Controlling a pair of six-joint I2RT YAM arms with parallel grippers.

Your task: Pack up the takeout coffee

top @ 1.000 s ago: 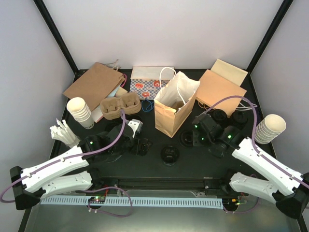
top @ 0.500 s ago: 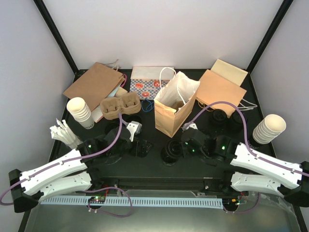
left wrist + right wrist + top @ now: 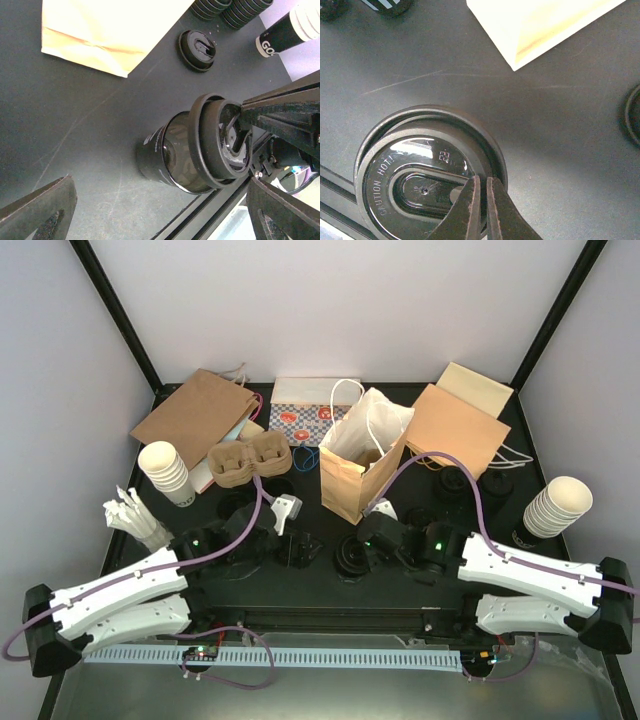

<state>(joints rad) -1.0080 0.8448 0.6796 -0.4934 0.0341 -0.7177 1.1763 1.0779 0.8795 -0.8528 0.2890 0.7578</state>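
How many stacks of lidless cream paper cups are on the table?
2. One stack stands at the left, near the brown carrier; the other at the right edge. The standing bag could hide more.

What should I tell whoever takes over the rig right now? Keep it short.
Left tool: open, facing the black cup, not touching it.
Right tool: shut on the black lid, which sits tilted on that cup, not seated.
Open paper bag stands beyond the cup.
Done: lid is at the cup.
To do: seat the lid, pack the cup in the bag.
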